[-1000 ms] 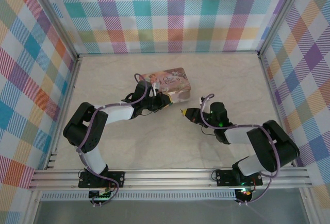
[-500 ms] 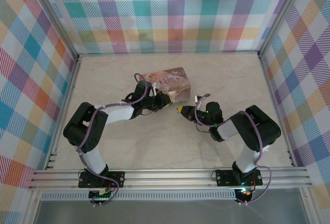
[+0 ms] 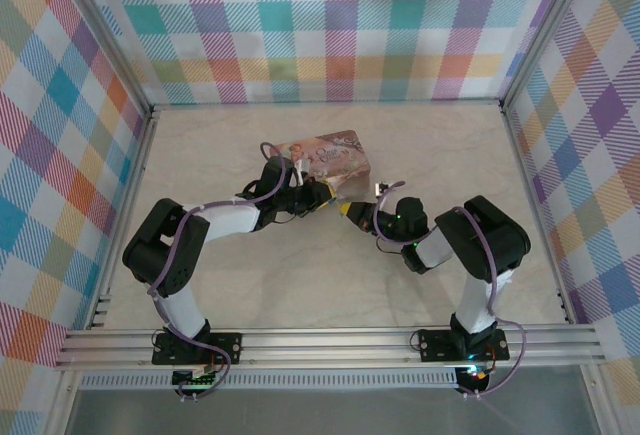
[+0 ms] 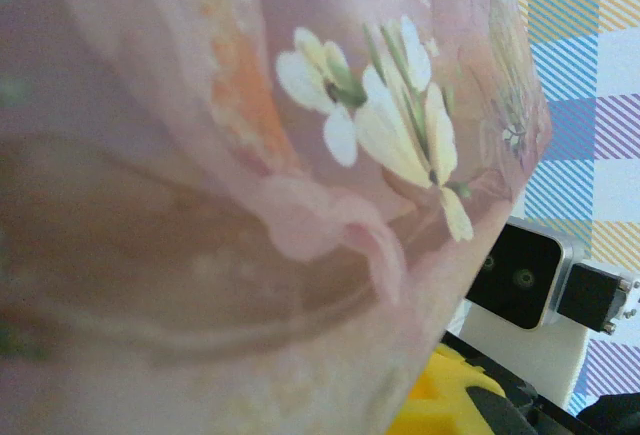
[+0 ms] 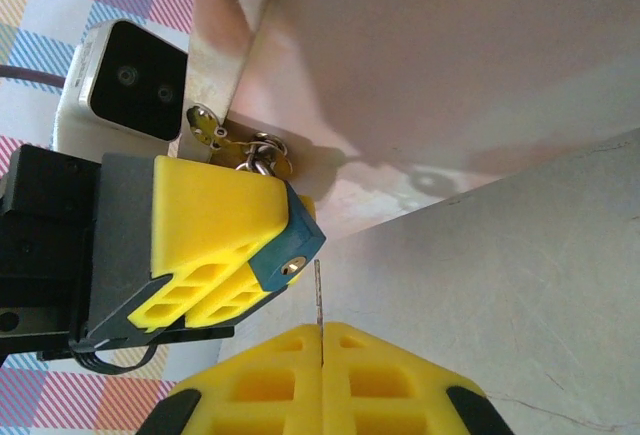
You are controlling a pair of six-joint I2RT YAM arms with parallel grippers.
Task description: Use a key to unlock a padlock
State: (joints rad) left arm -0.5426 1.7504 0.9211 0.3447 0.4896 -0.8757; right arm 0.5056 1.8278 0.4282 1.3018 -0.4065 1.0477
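1. Walls [image 3: 330,25]: pastel plaid with pink, teal, orange, yellow, purple and blue bands on white.
2. Table [image 3: 250,285]: cream with faint marble veining.
3. Box [image 3: 330,158]: pink print. In the left wrist view, white-and-cream flowers with green stems sit at 1 o'clock.
4. Padlock [image 5: 296,243]: blue body.
5. Key [image 5: 318,300]: silver blade.
6. Left gripper [image 5: 275,255]: yellow fingers, with a grey-and-black mount at 9 o'clock.
7. Right gripper [image 5: 322,345]: yellow fingers with black edges.
8. Arms [image 3: 165,245]: black and white.
9. Cables [image 3: 215,207]: purple.

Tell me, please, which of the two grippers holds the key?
The right gripper: the thin key pokes out from its shut grip, while the left gripper clamps the padlock.
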